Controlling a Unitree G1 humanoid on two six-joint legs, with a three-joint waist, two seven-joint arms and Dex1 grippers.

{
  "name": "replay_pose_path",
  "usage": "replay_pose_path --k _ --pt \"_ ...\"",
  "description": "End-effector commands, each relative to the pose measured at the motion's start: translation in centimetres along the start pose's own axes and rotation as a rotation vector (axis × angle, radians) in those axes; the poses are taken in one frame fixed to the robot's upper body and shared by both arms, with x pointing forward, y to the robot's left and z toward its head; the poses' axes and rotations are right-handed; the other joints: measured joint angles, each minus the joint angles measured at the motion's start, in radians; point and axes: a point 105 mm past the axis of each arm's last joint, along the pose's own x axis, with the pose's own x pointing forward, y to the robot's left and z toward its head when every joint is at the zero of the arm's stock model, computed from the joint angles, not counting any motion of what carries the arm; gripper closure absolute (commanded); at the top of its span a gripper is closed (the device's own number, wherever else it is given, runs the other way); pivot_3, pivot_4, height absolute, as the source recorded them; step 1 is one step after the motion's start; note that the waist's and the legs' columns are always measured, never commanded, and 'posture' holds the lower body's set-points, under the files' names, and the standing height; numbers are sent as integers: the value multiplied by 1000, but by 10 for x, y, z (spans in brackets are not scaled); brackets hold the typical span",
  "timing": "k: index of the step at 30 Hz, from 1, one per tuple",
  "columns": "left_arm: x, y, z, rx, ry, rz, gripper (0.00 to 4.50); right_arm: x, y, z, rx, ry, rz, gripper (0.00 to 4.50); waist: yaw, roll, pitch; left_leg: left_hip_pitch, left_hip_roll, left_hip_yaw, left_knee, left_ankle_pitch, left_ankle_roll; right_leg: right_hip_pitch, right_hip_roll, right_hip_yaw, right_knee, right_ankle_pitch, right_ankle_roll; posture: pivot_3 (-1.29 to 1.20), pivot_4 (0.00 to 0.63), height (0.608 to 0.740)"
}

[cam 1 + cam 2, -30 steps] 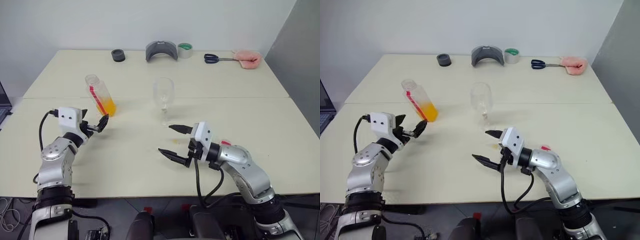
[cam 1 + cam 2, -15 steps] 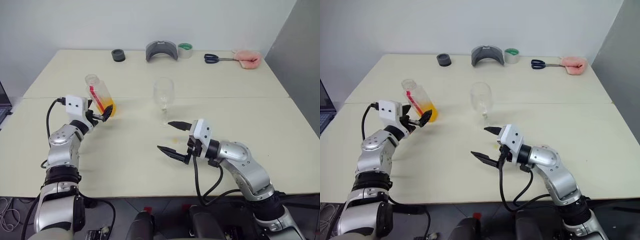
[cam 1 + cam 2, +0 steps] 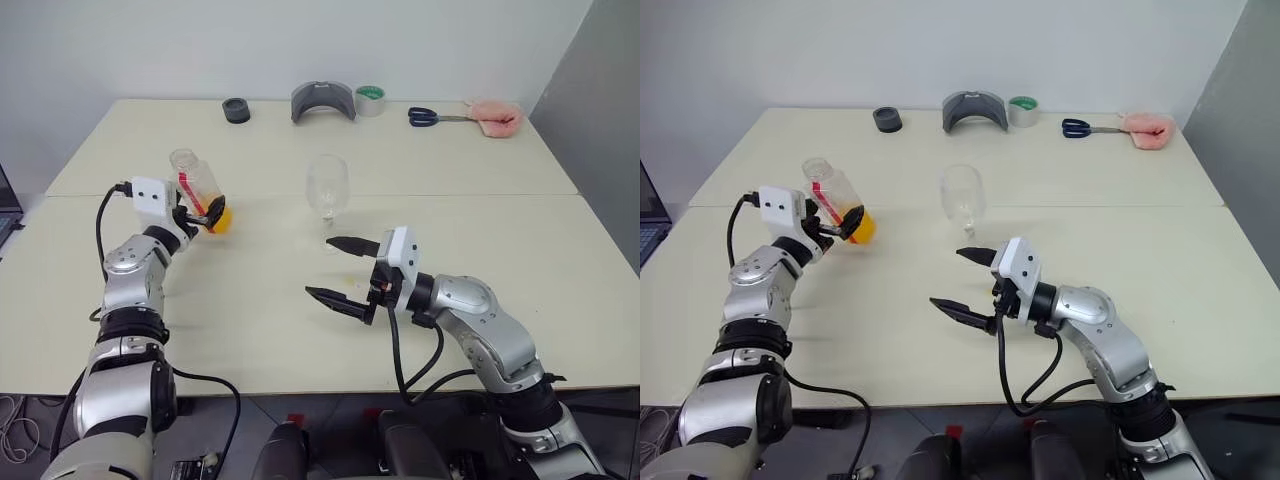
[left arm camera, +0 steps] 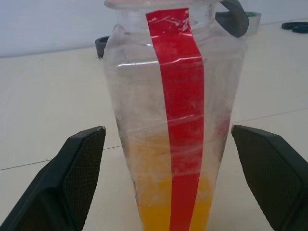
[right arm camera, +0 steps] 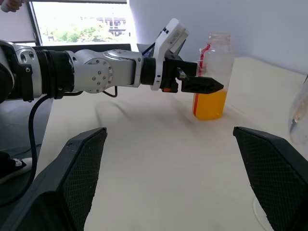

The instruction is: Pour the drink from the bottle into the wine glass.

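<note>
Left gripper [image 4: 168, 192] moved in, fingers spread wide either side of the small clear plastic bottle [image 4: 173, 120] of orange drink [image 4: 159, 211], nothing clamped. Only closing left before lifting toward the clear stemmed wine glass [image 3: 327, 195]. Right gripper [image 3: 340, 272] open, empty

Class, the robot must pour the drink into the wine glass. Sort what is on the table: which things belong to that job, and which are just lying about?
Belong to the job:
bottle
drink
wine glass
left claw, open around the bottle

Lying about:
scissors
green tape roll
grey curved piece
black ring
pink cloth
</note>
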Motion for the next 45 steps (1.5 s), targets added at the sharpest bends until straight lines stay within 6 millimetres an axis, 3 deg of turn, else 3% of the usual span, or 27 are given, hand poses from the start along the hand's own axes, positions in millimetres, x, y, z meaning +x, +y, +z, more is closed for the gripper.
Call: replay_pose_path --k 1,7,9,13,17,21,30,37,45 --pt "6 0 14 22 -37 -8 584 2 -1 9 -24 -31 8 0 0 0 0 0 0 0 0 0 0 0 0 0 0 0 0 0 150 740" --pt "8 -1 13 13 -36 -18 2424 2 -2 9 -29 -32 -3 0 -1 0 0 0 0 0 0 0 0 0 0 0 0 0 0 0 150 740" --pt "8 -1 13 11 -38 -22 2804 2 -2 9 -31 -33 -7 0 -1 0 0 0 0 0 0 0 0 0 0 0 0 0 0 0 150 740" --pt "10 -6 19 5 -65 -39 2820 1 -4 10 -36 -37 -21 0 -1 0 0 0 0 0 0 0 0 0 0 0 0 0 0 0 150 740" --pt "15 -26 33 54 -108 -103 2820 -2 -9 12 -41 -43 -54 0 0 0 0 -1 0 -1 1 0 0 0 0 0 0 0 0 0 150 740" --pt "23 -65 61 200 -182 -215 2820 -13 -21 18 -43 -54 -127 0 2 0 0 -5 -1 -2 2 0 0 -2 -1 -1 0 0 0 0 150 740" --pt "33 -110 102 587 -308 -301 2820 -28 -46 24 -80 -55 -282 0 0 0 0 -5 -1 -2 2 0 0 -2 0 -1 0 0 0 0 150 740" --pt "39 -118 120 821 -411 -260 2820 -29 -56 28 -84 -65 -347 0 0 0 0 -5 -1 -1 2 0 0 -2 0 -1 0 0 0 0 150 740" --pt "40 -117 128 991 -482 -220 2820 -32 -71 32 -101 -77 -431 0 0 0 0 -5 -1 -2 2 0 0 -2 0 -2 0 0 0 0 150 740"
